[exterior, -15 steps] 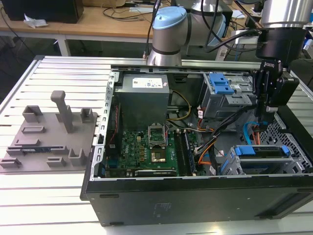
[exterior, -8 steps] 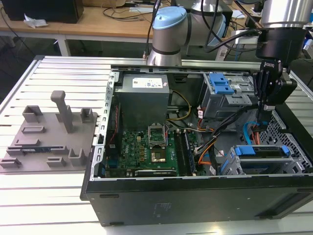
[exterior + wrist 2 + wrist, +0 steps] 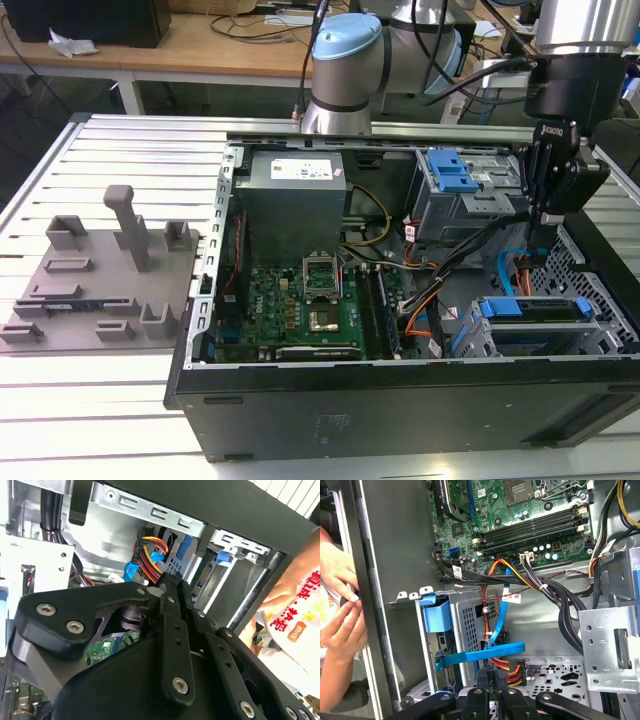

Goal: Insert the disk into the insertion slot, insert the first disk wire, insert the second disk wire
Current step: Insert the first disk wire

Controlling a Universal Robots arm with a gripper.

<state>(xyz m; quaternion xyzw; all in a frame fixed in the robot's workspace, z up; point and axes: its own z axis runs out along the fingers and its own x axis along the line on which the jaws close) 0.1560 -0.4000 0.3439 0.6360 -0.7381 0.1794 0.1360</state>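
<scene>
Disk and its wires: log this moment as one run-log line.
disk: in insertion slot | gripper: low beside orange-red-black wire bundle | second disk wire: looping near gripper

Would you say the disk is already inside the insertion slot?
Yes, the disk, in its blue carrier, lies within the grey insertion slot.

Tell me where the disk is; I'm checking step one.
The disk sits in the slot at the exterior view's right, just below the gripper.

Blue-framed disk (image 3: 535,307) in grey insertion slot (image 3: 478,345), light-blue second disk wire (image 3: 501,605) looping
</scene>
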